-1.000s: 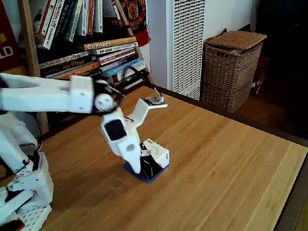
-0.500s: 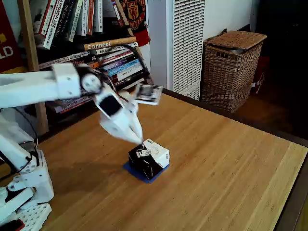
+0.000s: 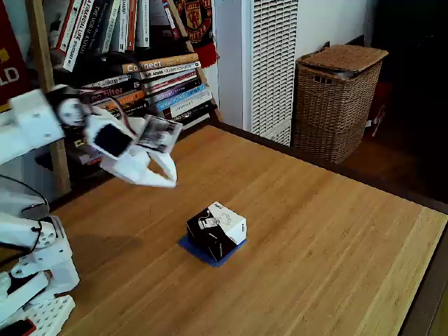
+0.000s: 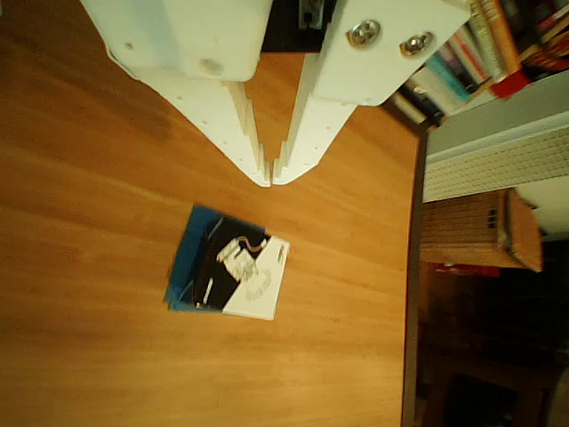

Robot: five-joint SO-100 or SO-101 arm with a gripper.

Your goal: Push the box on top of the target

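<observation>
Box (image 3: 217, 230) on target (image 3: 204, 253), well clear of raised hand (image 3: 173, 182).

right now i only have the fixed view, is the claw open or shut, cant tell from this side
Observer: Shut. In the other view the claw has its two fingertips meeting at a point, with nothing between them.
Operator: ok and is the box square on the target or off to one side
Observer: A little off. Looking down in the other view, the box covers most of the target, with blue showing along the box's left edge and upper left corner in that picture and none past its white end.
</observation>
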